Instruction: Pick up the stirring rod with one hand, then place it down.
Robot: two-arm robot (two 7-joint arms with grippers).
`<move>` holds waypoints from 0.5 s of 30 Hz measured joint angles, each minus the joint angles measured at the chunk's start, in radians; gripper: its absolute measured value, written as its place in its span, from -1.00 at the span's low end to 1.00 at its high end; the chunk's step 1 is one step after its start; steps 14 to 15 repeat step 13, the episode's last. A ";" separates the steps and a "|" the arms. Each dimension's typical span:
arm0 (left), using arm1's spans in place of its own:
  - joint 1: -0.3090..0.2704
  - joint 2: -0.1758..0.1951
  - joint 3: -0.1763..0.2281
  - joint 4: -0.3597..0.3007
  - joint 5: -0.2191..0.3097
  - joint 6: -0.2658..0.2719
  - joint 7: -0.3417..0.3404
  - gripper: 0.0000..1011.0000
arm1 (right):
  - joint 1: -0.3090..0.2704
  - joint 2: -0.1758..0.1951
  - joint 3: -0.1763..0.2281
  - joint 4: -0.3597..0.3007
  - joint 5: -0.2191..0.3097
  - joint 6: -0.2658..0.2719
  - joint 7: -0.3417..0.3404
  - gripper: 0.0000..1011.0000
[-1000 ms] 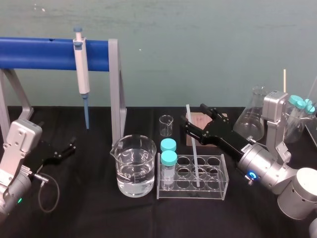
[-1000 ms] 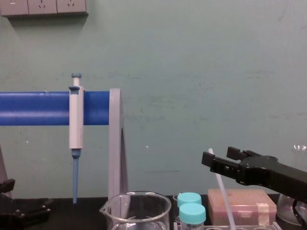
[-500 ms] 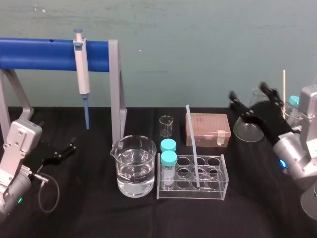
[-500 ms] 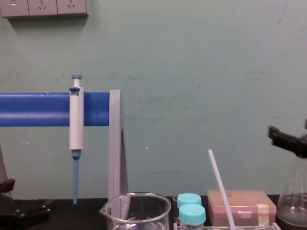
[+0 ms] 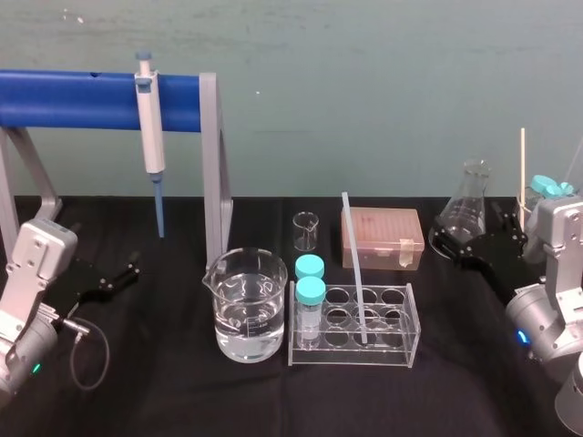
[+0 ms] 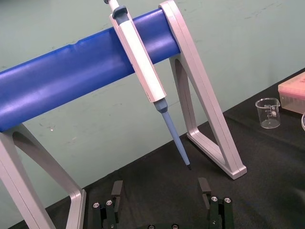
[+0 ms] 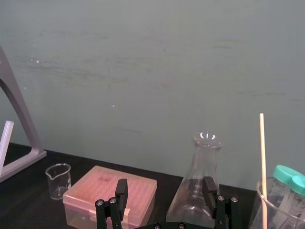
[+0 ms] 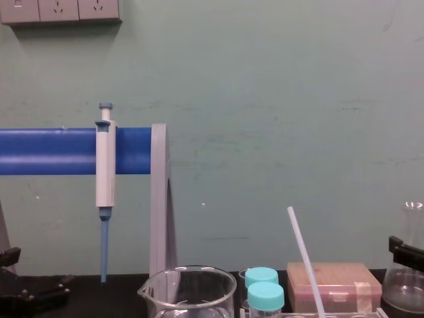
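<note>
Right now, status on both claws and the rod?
Right claw open, empty, by the flask. Left claw open, parked left. Rod leaning in rack, clear of both claws.

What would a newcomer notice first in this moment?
The blue bar stand at the left rear, with the white-and-blue pipette hanging from it. Next, the stirring rod leaning in the clear rack at centre, beside a beaker of water. The right gripper sits open by the flask, the left gripper open at far left.

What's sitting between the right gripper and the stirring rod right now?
Head view: the pink lidded box sits between the right gripper and the stirring rod, which stands tilted in the clear rack.
</note>
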 joint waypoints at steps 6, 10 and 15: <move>0.000 0.000 0.000 0.000 0.000 0.000 0.000 0.98 | 0.000 0.000 0.000 0.000 0.000 0.000 0.000 0.98; 0.000 0.000 0.000 0.000 0.000 0.000 0.000 0.98 | 0.001 0.001 0.000 -0.002 0.000 -0.001 0.000 0.98; 0.000 0.000 0.000 0.000 0.000 0.000 0.000 0.98 | 0.001 0.001 0.000 -0.002 0.001 -0.001 0.000 0.98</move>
